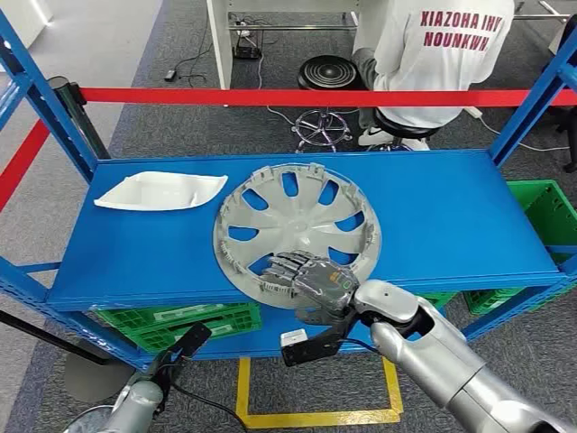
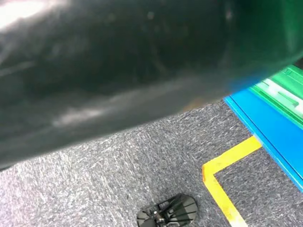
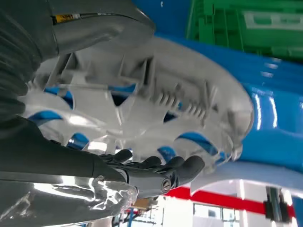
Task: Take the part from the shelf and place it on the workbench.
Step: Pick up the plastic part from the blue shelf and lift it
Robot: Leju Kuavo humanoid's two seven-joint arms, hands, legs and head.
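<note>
Blue shelf (image 1: pixel 442 225) across the middle of the head view, framed by blue uprights, a red barrier tape (image 1: pixel 272 96) stretched behind it. Beyond the tape, a seated person (image 1: pixel 435 63) in a white lettered top, back turned. Green crates (image 1: pixel 184 323) under the shelf, another green crate (image 1: pixel 544 209) past its right end. On the shelf, near its front edge and about midway along, the grey wheel cover (image 1: pixel 297 230), lying flat, inner ribbed side up. Left of the wheel cover, apart from it, a white curved panel (image 1: pixel 160 191). Right robot hand (image 1: pixel 306 280) laid over the near rim of the wheel cover; in the right wrist view dark fingers (image 3: pixel 157 165) stretched along its spokes, thumb on the other side, so gripping the rim. Left robot hand: cannot tell its state. Yellow floor marking (image 1: pixel 313 417) below the shelf front.
</note>
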